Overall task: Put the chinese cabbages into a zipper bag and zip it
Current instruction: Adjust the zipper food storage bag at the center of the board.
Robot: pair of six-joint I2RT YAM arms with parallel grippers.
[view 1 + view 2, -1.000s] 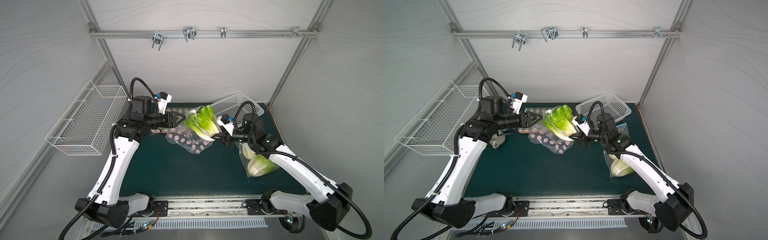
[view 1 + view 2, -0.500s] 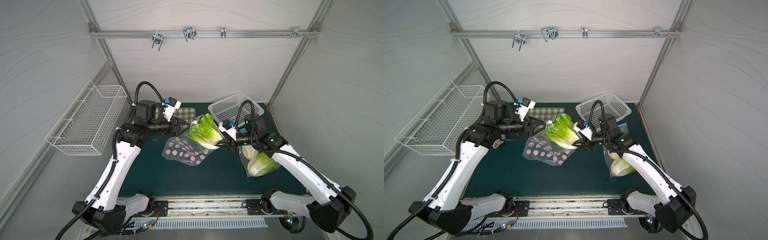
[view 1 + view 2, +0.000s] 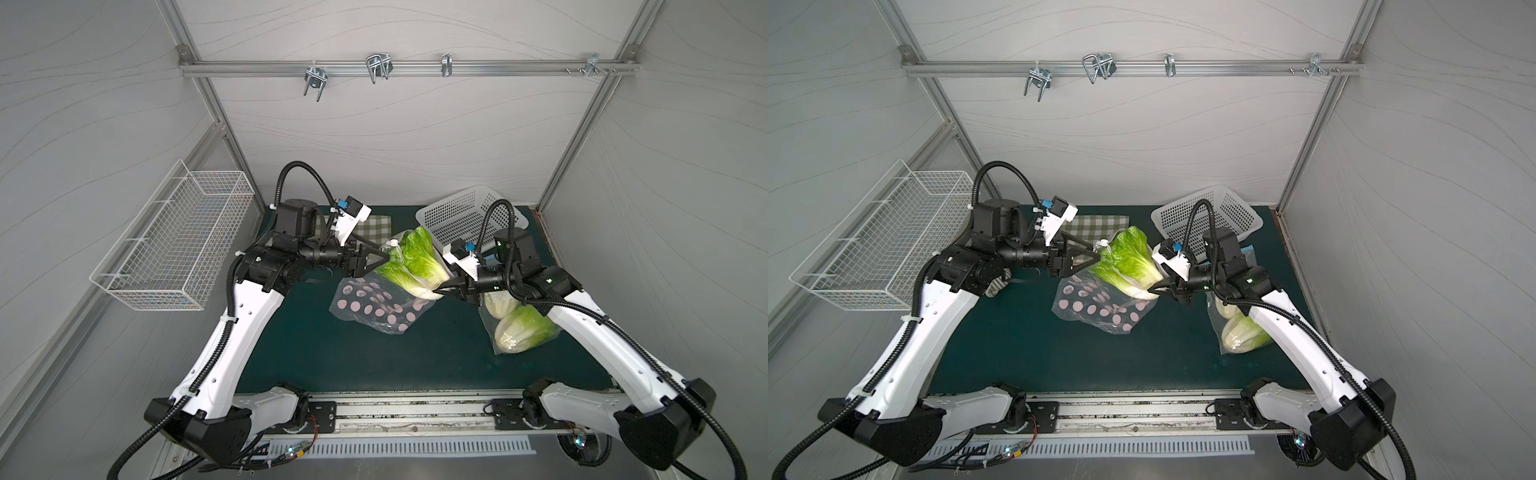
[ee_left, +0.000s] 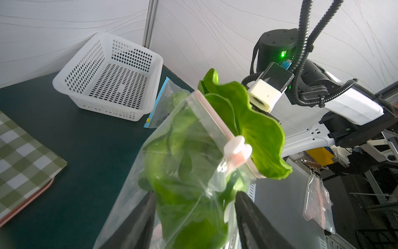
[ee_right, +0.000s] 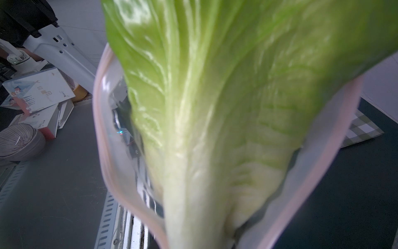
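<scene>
- Right fingers (image 3: 453,287) clamp cabbage (image 3: 415,266) base; head sits half inside zipper bag (image 3: 374,303) mouth, raised off counter (image 3: 332,353).
- Left fingers (image 4: 137,222) straddle bagged leaves (grip unclear): bag may slip off.
- Leaf across the zip would jam slider (image 4: 237,148).

Cabbage (image 3: 415,266) at the right gripper (image 3: 442,289): crinkled bright green leaves with pale veins, fading to a white base. Zipper bag (image 3: 374,309) at the left gripper (image 3: 380,262): clear film, pink dots printed on the part below that gripper. Its zip strip (image 4: 212,112) is pink and its slider (image 4: 237,148) white. Gripper fingers (image 4: 254,224) recorded as black, arm links (image 3: 245,328) white. Second bag (image 3: 488,328) behind the right gripper: clear, with a blue strip (image 4: 160,94). Bagged cabbages (image 3: 525,328) are pale green over white. Perforated basket (image 3: 461,216) beyond the right gripper: white, with a regular hole grid. Cloth (image 3: 380,228) beyond the left gripper: green-and-white check, pinkish edge. Table mat (image 3: 332,357): plain dark green. Wire basket (image 3: 183,241), outward of the left gripper: white.
</scene>
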